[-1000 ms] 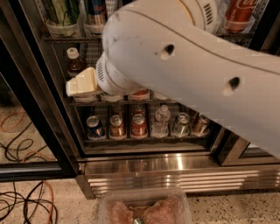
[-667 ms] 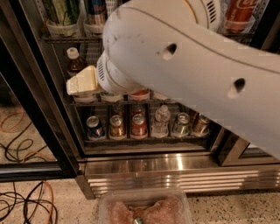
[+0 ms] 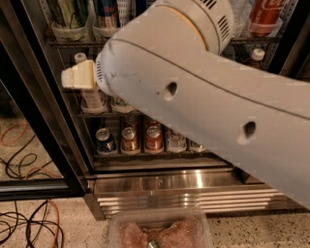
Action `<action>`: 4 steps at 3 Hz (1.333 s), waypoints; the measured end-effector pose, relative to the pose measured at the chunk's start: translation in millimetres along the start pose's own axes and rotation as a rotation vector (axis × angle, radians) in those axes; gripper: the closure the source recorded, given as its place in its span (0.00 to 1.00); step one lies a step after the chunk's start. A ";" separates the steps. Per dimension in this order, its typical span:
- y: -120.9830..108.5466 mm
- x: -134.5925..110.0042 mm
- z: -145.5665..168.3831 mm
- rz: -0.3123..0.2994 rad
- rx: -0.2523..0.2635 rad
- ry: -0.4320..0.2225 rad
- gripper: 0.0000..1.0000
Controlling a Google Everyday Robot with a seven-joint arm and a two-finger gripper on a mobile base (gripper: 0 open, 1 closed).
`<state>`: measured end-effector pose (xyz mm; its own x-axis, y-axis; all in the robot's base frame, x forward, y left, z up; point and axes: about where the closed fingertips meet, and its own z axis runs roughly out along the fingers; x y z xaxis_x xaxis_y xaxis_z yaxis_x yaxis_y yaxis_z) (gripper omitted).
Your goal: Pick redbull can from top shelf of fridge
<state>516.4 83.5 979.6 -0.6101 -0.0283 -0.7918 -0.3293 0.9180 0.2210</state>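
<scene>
Camera view shows the redbull can (image 3: 107,10) upright at eleven o'clock, steadied by a cup holder (image 3: 104,32) on the top shelf (image 3: 65,43), with the gripper (image 3: 77,75) below at ten o'clock, likely staged to rise; its opening I cannot tell.

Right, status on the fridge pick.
Gripper in view, at the left end of bulky white arm. Slim blue and silver redbull can upright on top wire shelf. Arm covers much of the steel fridge.
</scene>
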 end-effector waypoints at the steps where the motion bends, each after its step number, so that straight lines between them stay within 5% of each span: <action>1: 1.6 -20.7 5.0 0.008 0.024 -0.090 0.00; 4: -2.4 -57.6 16.9 -0.059 0.078 -0.223 0.02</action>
<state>564.5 89.6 1015.0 -0.4146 -0.0025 -0.9100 -0.2975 0.9454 0.1330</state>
